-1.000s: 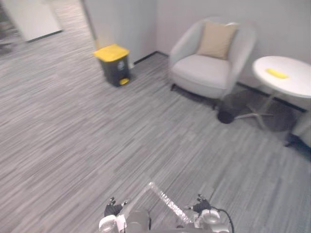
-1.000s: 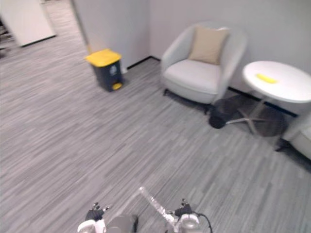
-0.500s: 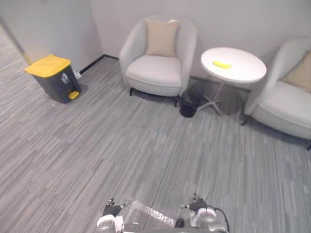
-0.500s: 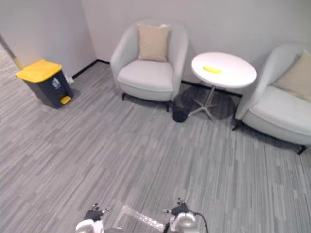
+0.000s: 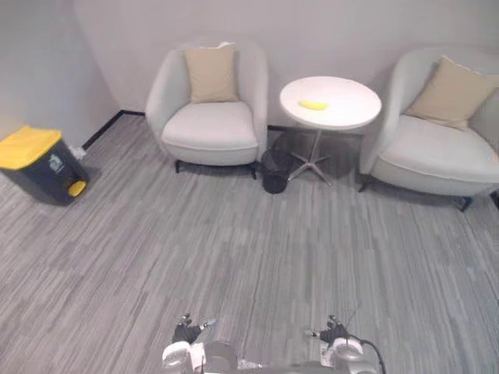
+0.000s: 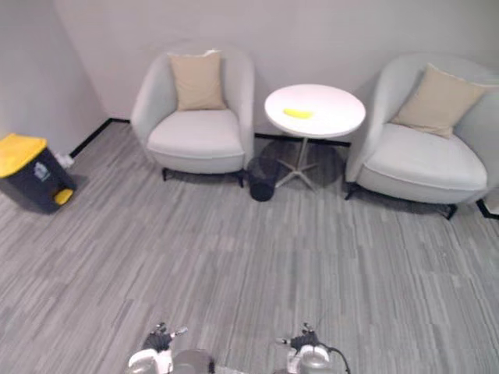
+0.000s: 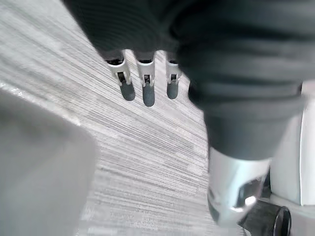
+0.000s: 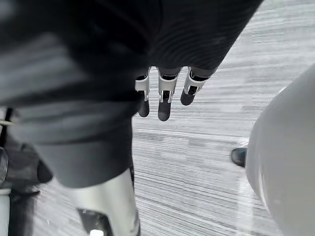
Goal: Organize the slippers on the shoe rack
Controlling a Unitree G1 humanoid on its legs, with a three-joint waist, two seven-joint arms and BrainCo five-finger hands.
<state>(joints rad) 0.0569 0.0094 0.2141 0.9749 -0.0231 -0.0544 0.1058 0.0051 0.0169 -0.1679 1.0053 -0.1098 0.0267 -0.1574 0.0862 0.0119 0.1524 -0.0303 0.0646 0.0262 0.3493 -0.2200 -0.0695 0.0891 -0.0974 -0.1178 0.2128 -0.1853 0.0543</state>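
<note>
We saw a grey carpet floor (image 5: pixel 234 241) with a texture of fine long stripes, laid in plank-like pieces. Against the pale smooth wall stood two light grey upholstered armchairs with rounded tub backs, the left armchair (image 5: pixel 209 128) and the right armchair (image 5: pixel 437 160). Each one carried a square beige fabric cushion, one (image 5: pixel 210 72) upright against the left back and the other (image 5: pixel 452 92) tilted on the right back.

Between the armchairs stood a round white table (image 5: pixel 347 105) with a smooth top, on a thin metal post with a star-shaped foot (image 5: pixel 310 165). On the table lay a small long yellow thing (image 5: pixel 313 104); we could not tell what it was. A small round black bin (image 5: pixel 274 173) stood on the floor just beside the foot, near the left armchair.

Far to the left, by the wall, stood a dark grey plastic pedal bin (image 5: pixel 43 173) with a yellow lid (image 5: pixel 27 146) and a yellow pedal (image 5: pixel 76 188). It had a small white label on its front, too small for us to read.

In its own wrist view the left hand (image 7: pixel 146 87) hung over the carpet with its silver, dark-tipped fingers straight and side by side, holding nothing. The right hand (image 8: pixel 164 101) was the same, relaxed and empty, with the striped carpet past its fingers.
</note>
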